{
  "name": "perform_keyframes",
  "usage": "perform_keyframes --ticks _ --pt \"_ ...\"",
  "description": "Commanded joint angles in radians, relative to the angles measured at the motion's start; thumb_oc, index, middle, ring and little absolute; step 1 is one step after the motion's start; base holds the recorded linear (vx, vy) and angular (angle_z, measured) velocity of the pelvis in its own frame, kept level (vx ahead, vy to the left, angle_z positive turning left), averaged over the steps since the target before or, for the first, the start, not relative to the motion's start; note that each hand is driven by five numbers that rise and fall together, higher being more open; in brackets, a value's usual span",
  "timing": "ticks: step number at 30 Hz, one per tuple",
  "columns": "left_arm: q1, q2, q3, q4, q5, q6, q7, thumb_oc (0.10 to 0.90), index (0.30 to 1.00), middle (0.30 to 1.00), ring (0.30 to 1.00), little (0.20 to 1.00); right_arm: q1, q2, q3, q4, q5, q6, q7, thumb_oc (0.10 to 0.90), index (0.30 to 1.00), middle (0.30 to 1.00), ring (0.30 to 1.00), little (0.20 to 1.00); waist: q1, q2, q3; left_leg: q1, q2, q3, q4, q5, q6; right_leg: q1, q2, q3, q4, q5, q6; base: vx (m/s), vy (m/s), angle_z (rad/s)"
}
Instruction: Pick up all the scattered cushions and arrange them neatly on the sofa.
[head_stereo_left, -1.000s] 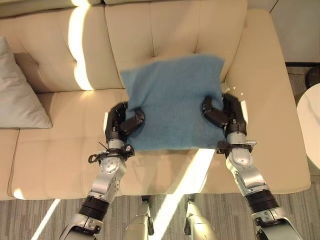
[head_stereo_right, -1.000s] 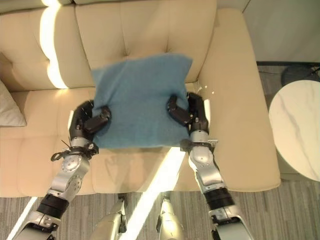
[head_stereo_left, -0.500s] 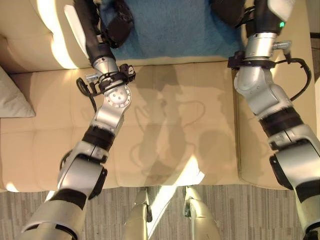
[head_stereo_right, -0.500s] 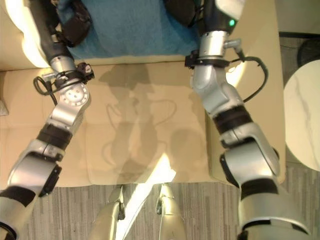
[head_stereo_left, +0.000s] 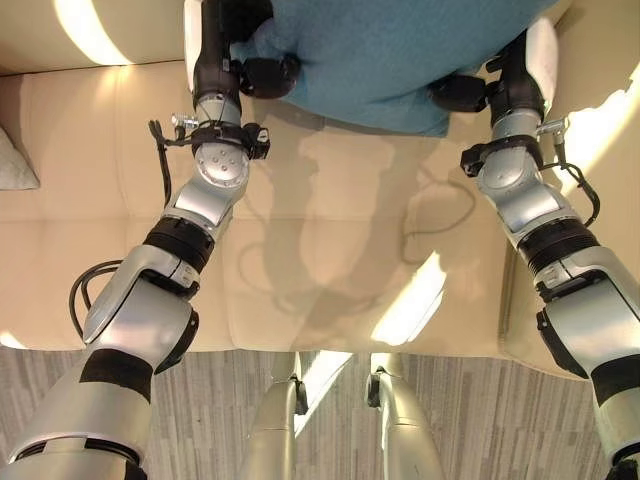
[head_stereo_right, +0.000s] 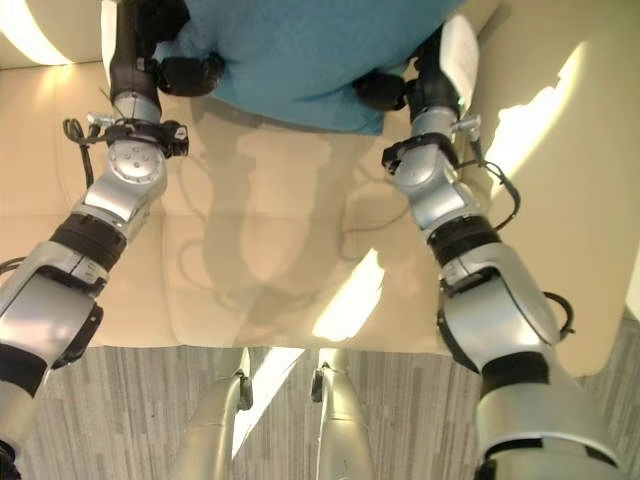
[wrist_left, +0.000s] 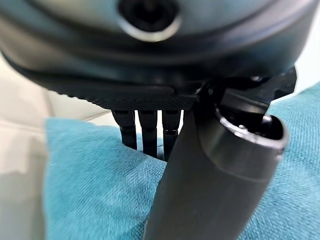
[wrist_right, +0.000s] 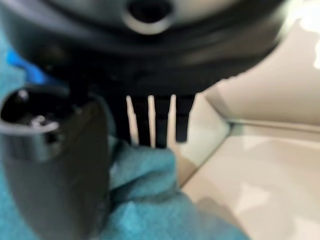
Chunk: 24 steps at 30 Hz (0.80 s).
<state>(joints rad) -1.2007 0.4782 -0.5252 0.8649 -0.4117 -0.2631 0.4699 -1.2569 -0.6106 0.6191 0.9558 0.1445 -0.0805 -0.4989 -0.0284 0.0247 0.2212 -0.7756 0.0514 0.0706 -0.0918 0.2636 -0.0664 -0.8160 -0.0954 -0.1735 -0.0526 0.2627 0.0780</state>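
Both hands are opening to let go of the teal cushion (head_stereo_left: 385, 50): the left hand (head_stereo_left: 262, 72) is at its left edge and the right hand (head_stereo_left: 462, 92) at its right edge, thumb and fingers parting with fabric between, as each wrist view confirms. Compared with one second ago, the cushion has been lowered from above the sofa seat (head_stereo_left: 330, 250) toward the backrest, and the camera has tilted down, so the arms now reach farther forward. By judgement, this places the task in the final positioning stage, release under way. The cushion is soft, with a fine woven nap, and bunches at the hands. A grey cushion (head_stereo_left: 14, 165) lies at the sofa's left.
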Motion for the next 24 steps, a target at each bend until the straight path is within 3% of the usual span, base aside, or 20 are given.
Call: perform_keyframes --ticks 1,5,9,24 --pt "0.001 -0.098 0.014 -0.033 -0.05 -0.066 -0.054 0.8 0.9 0.9 0.9 0.9 -0.025 0.054 -0.032 -0.046 -0.021 -0.038 0.003 0.8 0.9 0.9 0.9 0.9 0.006 -0.039 -0.099 0.041 -0.047 0.027 0.005 -0.088 -0.056 0.043 -0.01 -0.002 -0.035 -0.071 0.112 -0.02 -0.03 -0.04" --pt "0.189 -0.2 0.067 -0.103 -0.134 -0.069 -0.105 0.8 0.9 0.9 0.9 0.9 0.091 0.044 -0.122 -0.094 -0.037 -0.029 -0.003 0.8 0.9 0.9 0.9 0.9 0.003 -0.055 -0.09 0.062 -0.048 0.025 0.005 -0.094 -0.062 0.063 -0.014 -0.009 -0.035 -0.075 0.11 -0.03 -0.042 0.04" --pt "0.247 -0.229 0.068 -0.127 -0.172 -0.063 -0.135 0.8 0.9 0.9 0.9 0.9 0.139 0.044 -0.162 -0.11 -0.038 -0.031 -0.004 0.8 0.9 0.9 0.9 0.9 0.002 -0.062 -0.087 0.077 -0.047 0.026 0.005 -0.098 -0.063 0.078 -0.018 -0.014 -0.035 -0.075 0.111 -0.02 -0.037 0.09" --pt "0.242 -0.105 0.096 -0.206 -0.166 -0.066 -0.147 0.8 0.9 0.9 0.9 0.9 0.283 0.051 -0.246 -0.182 -0.034 -0.056 0.028 0.8 0.9 0.9 0.9 0.9 -0.006 -0.061 -0.092 0.105 -0.038 0.027 0.005 -0.102 -0.059 0.101 -0.015 -0.015 -0.035 -0.077 0.111 -0.01 -0.018 0.02"
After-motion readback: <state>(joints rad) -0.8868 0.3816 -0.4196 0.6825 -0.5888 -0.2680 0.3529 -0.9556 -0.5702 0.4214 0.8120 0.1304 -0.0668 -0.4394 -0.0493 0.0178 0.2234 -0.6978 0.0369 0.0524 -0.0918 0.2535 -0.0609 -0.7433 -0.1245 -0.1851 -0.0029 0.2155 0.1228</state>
